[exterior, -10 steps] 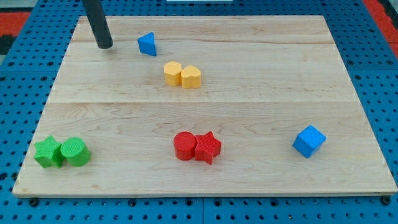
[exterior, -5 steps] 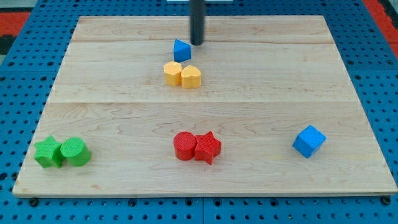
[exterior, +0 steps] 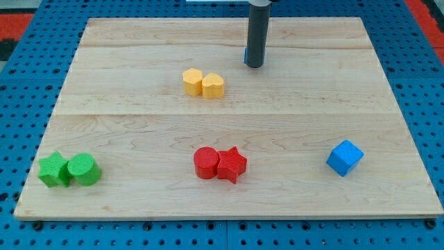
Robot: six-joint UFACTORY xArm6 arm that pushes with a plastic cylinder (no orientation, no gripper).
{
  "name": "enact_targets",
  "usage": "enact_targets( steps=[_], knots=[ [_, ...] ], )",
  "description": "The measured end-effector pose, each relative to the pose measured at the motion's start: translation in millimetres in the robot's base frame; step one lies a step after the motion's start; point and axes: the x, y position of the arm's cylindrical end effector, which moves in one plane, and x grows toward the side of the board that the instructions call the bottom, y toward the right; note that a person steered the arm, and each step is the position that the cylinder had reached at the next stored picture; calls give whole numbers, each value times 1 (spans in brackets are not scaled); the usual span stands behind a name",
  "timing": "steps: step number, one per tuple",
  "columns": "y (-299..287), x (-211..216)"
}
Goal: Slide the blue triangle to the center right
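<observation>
My tip stands on the wooden board at the view's upper middle, a little right of centre. The blue triangle is almost wholly hidden behind the rod; only a thin blue sliver shows at the rod's left edge. It seems to touch the rod, but I cannot tell for sure.
Two yellow blocks sit touching, down-left of the tip. A red cylinder and a red star touch at the lower middle. Two green blocks sit at the lower left. A blue cube is at the lower right.
The rod has swept from the upper left to the right along the top of the board. The blue triangle has slid right with it and is now mostly hidden behind the rod.
</observation>
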Motion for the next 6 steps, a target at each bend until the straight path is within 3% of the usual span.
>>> enact_targets(
  steps=[4, 6],
  knots=[
    [0, -35],
    [-81, -46]
  ],
)
